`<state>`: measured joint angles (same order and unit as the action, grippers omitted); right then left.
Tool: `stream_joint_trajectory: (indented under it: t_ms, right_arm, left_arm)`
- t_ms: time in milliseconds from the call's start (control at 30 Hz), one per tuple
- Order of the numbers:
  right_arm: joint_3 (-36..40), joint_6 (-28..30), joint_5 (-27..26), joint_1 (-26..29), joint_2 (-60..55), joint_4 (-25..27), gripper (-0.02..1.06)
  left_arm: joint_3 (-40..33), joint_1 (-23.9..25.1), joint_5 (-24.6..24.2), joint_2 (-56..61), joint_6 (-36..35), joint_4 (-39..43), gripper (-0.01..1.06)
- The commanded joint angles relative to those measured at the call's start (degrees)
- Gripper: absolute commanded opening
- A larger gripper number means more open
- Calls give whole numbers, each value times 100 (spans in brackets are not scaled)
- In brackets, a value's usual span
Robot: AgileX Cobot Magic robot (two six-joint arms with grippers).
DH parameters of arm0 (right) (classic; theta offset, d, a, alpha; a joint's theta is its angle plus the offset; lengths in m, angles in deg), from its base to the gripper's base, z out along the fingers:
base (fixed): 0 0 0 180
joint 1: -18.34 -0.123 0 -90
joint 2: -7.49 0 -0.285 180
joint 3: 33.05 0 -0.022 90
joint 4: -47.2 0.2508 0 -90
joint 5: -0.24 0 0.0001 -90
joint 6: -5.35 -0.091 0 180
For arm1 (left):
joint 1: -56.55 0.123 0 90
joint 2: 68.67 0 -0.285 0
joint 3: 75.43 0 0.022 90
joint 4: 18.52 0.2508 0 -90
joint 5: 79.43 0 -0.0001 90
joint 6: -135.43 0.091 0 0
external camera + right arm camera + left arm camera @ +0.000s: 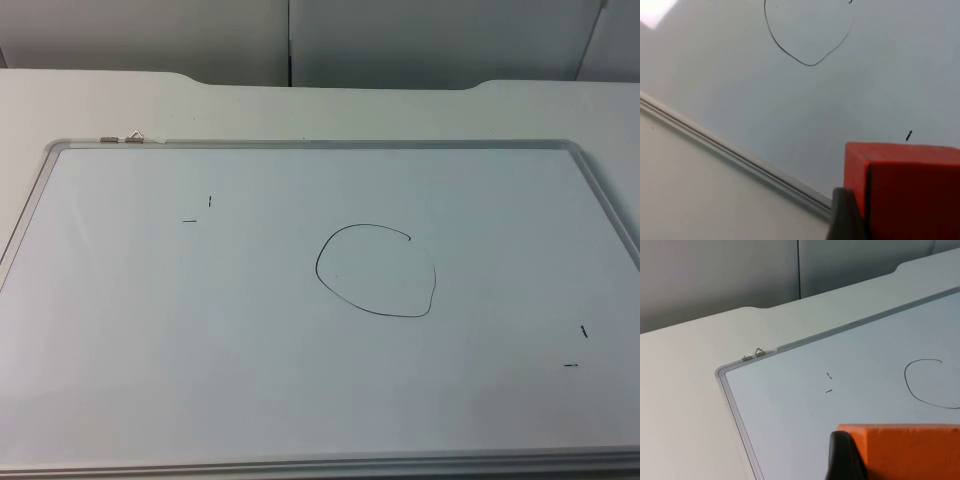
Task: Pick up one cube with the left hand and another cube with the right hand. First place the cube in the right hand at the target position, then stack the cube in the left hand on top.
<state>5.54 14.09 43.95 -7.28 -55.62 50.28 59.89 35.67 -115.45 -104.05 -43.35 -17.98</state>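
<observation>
The left gripper is clamped on an orange cube above the whiteboard's left corner. The right gripper grips a red cube near the board's right edge. The drawn circle, mid-board, lies ahead of the red cube, which goes down first.

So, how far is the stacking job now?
Both picks look done: the left gripper holds an orange cube and the right gripper holds a red cube, both above the whiteboard. The drawn circle, probably the target, has nothing in it. Left to do: place the red cube there, then stack the orange one on top.
</observation>
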Motion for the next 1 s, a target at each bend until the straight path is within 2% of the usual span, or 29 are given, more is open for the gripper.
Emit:
stream_joint_trajectory:
  t_ms: [0, 300, 600, 667, 700, 733, 833, 967]
  right_arm:
    - [-44, 68, -122, -22, -28, 26, 0]
    - [-531, -390, -320, -22, -573, 1, 0]
    - [-1164, -585, -717, -170, -2033, -38, 0]
    - [-1311, -801, -878, -442, -2430, -276, 0]
    - [-1420, -1104, -978, -696, -2761, -594, 0]
    - [-1420, -1104, -978, -696, -2761, -594, 0]
    - [-1684, -1778, -1087, -990, -3408, -1115, 0]
    - [-1958, -1803, -1196, -1035, -3971, -1042, 0]
  left_arm:
    - [-25, -41, 98, 37, -16, -21, 0]
    - [-25, -41, 98, 37, -16, -21, 0]
    - [-25, -41, 98, 37, -16, -21, 0]
    - [-25, -41, 98, 37, -16, -21, 0]
    - [-25, -41, 98, 37, -16, -21, 0]
    - [-25, -41, 98, 37, -16, -21, 0]
    - [-25, -41, 98, 37, -16, -21, 0]
    - [-25, -41, 98, 37, -16, -21, 0]
